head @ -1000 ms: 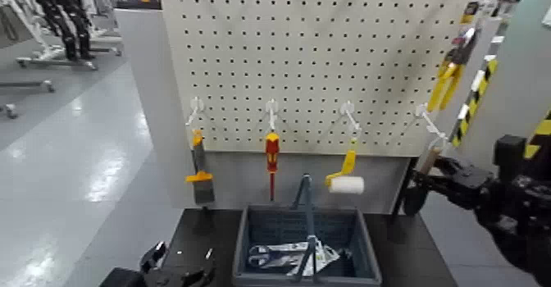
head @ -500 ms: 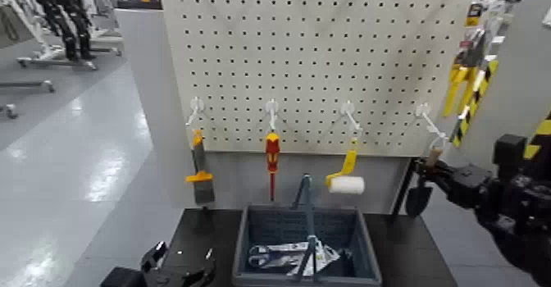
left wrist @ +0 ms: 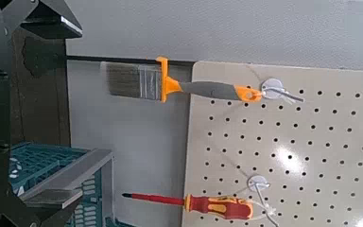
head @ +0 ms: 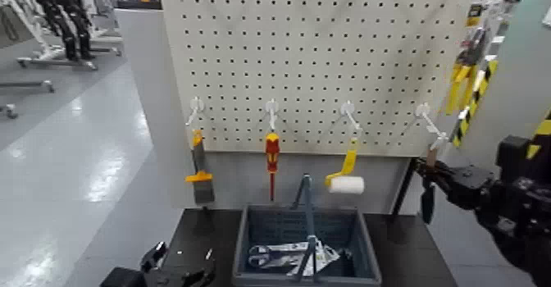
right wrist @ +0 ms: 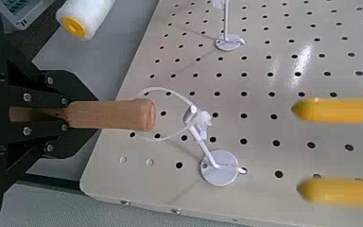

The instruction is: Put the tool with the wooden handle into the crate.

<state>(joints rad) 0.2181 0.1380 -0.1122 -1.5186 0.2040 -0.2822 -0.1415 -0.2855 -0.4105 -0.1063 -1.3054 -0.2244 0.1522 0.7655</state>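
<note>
The trowel hangs at the right edge of the pegboard, its tan wooden handle [head: 432, 154] up and its dark blade [head: 427, 202] down. My right gripper [head: 434, 172] is shut on the handle. In the right wrist view the handle [right wrist: 99, 115] lies between my fingers [right wrist: 40, 142], its end right beside the white wire hook [right wrist: 197, 121]. The dark grey-blue crate [head: 367, 261] with its arched handle stands on the table below the board, left of the trowel. My left gripper [head: 179, 262] is open and parked low at the front left.
On the pegboard [head: 328, 52] hang an orange-handled brush [head: 199, 171], a red-yellow screwdriver [head: 271, 155] and a yellow-handled paint roller [head: 346, 179]. Yellow-handled tools [head: 453, 85] hang at the upper right. Scissors and papers lie in the crate. The floor lies open to the left.
My right gripper has shifted slightly right with the trowel. The blade has swung from facing me to edge-on and hangs a little lower. The left arm has not moved.
</note>
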